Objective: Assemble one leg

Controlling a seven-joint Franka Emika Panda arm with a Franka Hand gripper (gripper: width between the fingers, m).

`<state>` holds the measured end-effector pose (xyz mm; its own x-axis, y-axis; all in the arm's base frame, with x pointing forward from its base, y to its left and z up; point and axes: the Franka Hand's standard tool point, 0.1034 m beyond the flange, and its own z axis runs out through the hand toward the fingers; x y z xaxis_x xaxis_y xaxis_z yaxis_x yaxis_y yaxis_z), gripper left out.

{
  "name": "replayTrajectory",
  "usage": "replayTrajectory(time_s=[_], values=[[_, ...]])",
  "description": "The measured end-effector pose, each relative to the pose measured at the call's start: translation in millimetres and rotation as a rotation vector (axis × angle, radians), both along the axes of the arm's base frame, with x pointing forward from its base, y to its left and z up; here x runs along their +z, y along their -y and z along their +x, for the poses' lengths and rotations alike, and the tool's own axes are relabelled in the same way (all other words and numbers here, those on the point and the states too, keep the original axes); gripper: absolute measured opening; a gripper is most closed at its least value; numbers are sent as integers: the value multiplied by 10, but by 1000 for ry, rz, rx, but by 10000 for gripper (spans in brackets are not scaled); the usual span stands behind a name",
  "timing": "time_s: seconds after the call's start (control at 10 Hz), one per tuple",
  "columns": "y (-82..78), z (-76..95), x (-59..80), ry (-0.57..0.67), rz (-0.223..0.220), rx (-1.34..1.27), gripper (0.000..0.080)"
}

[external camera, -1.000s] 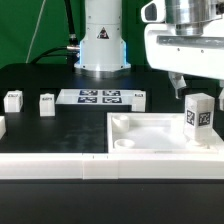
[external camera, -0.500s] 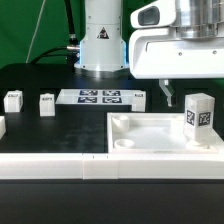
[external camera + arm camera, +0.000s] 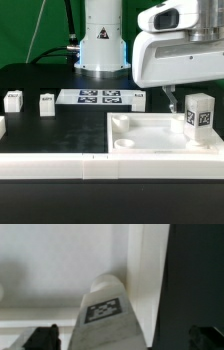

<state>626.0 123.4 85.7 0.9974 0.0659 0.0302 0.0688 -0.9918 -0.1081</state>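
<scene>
The leg [image 3: 199,112], a small white post with a marker tag, stands upright in the near right corner of the white square tabletop [image 3: 150,138]. My gripper [image 3: 183,96] hangs just above and to the exterior view's left of the leg's top; one dark finger [image 3: 168,98] shows beside it. In the wrist view the leg [image 3: 105,314] rises between my two dark fingertips [image 3: 44,338], with a gap on each side. The gripper [image 3: 125,341] is open and holds nothing. The tabletop's rim [image 3: 148,274] runs beside the leg.
Three more small white posts [image 3: 12,98] [image 3: 46,103] [image 3: 138,97] lie on the black table on either side of the marker board [image 3: 98,97]. Another white part shows at the left edge [image 3: 2,126]. The robot base [image 3: 100,45] stands behind.
The hand has come down toward the top of the leg. The leg stays upright in the tabletop corner.
</scene>
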Motion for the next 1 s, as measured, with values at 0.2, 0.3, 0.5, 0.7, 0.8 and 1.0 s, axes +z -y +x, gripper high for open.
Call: replayTrajectory(time_s=[0.2, 0.3, 0.5, 0.7, 0.8, 1.0], values=[[3, 0, -1, 1, 0, 8, 517], [4, 1, -1, 1, 0, 8, 379], [58, 10, -6, -2, -4, -26, 298], [70, 6, -24, -12, 1, -102, 295], [65, 7, -25, -26, 4, -225, 295], [65, 14, -30, -55, 19, -487, 295]])
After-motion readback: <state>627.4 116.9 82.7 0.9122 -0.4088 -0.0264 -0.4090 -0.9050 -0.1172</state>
